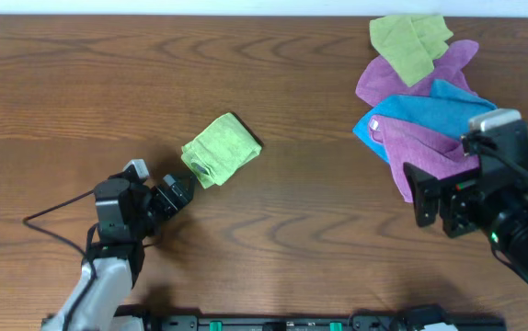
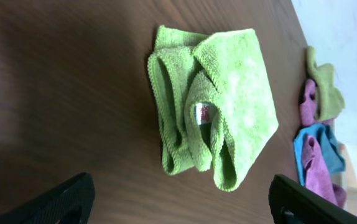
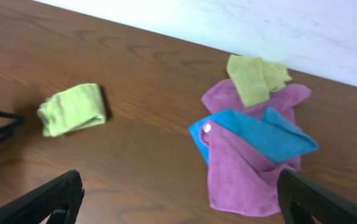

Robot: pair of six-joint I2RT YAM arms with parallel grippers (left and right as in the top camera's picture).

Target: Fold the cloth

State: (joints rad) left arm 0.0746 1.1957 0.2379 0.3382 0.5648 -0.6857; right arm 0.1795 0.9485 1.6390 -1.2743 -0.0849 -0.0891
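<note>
The lime-green cloth [image 1: 221, 149] lies folded into a small bundle on the wooden table, left of centre. It shows close up in the left wrist view [image 2: 213, 106], with a small white tag on it, and small in the right wrist view [image 3: 73, 109]. My left gripper [image 1: 179, 191] is open and empty, just below-left of the cloth and apart from it [image 2: 178, 202]. My right gripper [image 1: 425, 198] is open and empty at the right, high above the table.
A pile of cloths sits at the back right: an olive-green cloth [image 1: 409, 43], purple cloths [image 1: 420, 142] and a blue cloth [image 1: 434, 106]. A black cable [image 1: 57, 216] trails left of my left arm. The wooden table [image 1: 292, 239] runs to a white wall at the back.
</note>
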